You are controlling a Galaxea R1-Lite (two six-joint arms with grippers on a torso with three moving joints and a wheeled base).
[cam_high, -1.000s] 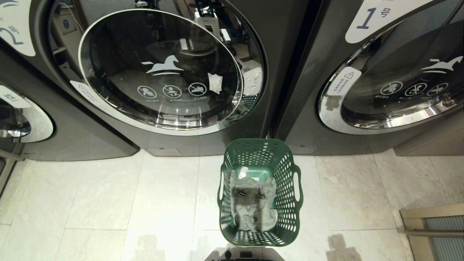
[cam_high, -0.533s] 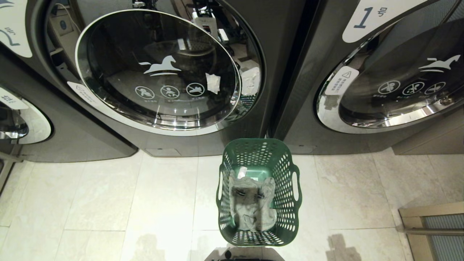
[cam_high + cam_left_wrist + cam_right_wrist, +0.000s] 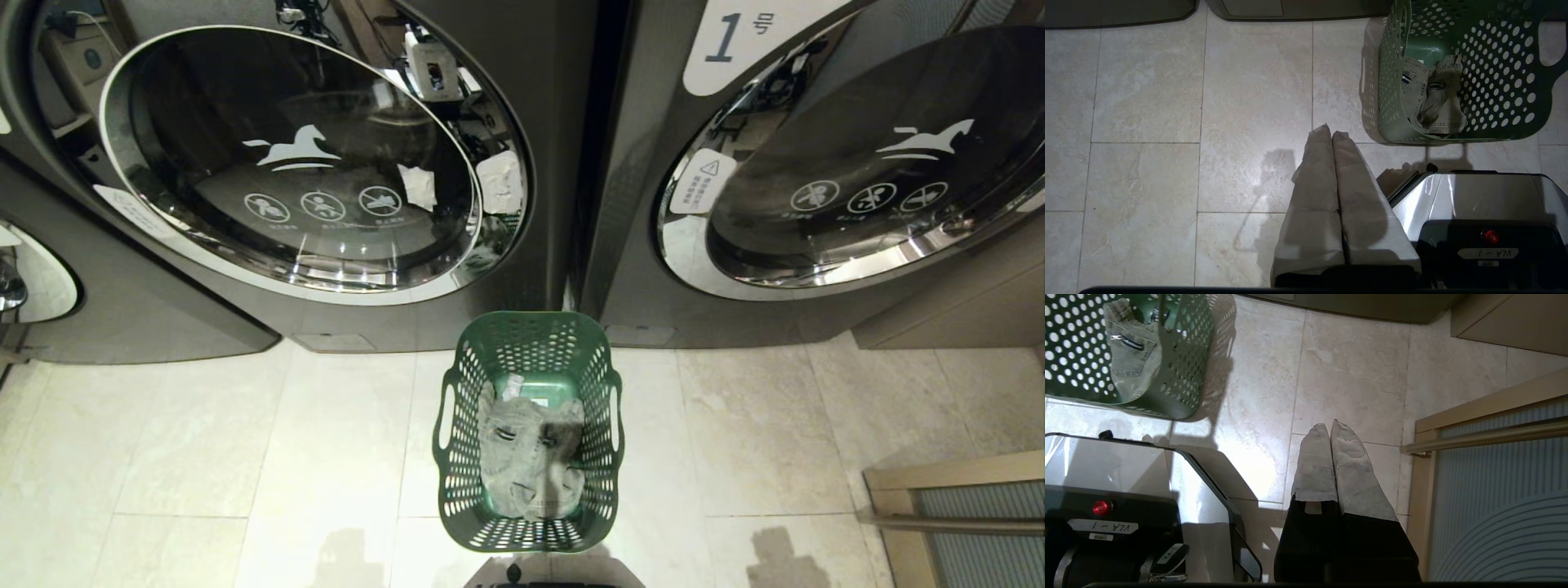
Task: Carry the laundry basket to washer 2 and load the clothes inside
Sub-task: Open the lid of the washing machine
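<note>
I hold both grippers, left gripper and right gripper, closed and empty over the floor; the laundry basket, clothes inside, stands between two washers, so I risk loading washer 1.

You see the laundry basket low in the centre of the head frame on the floor, the clothes inside it, washer 2 behind at upper left, and the washer marked 1 at upper right.
</note>
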